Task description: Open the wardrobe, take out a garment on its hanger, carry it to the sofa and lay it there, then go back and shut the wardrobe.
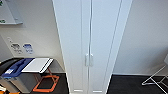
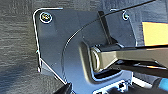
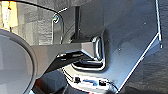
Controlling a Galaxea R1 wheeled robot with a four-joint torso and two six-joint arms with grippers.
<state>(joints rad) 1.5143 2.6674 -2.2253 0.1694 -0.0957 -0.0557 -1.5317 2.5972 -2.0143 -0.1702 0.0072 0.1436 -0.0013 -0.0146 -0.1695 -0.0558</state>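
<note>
At the far left, a grey-framed board (image 1: 10, 12) hangs high on the white wall (image 1: 37, 30), with small blue and white notices (image 1: 22, 48) pinned lower down. Beneath them stands a low unit with a blue and white flat top (image 1: 27, 65), and just right of it an orange metal frame (image 1: 46, 83) rests on the dark carpeted floor (image 1: 127, 85). In the centre rises the tall narrow white wardrobe (image 1: 75, 37), both plain full-height doors shut, its two small white vertical handles (image 1: 89, 60) side by side at the meeting edges. At the near right, a pale thin-legged frame (image 1: 156, 77) stands on the carpet. Whether either end effector is open or closed cannot be told from the wrist views
</note>
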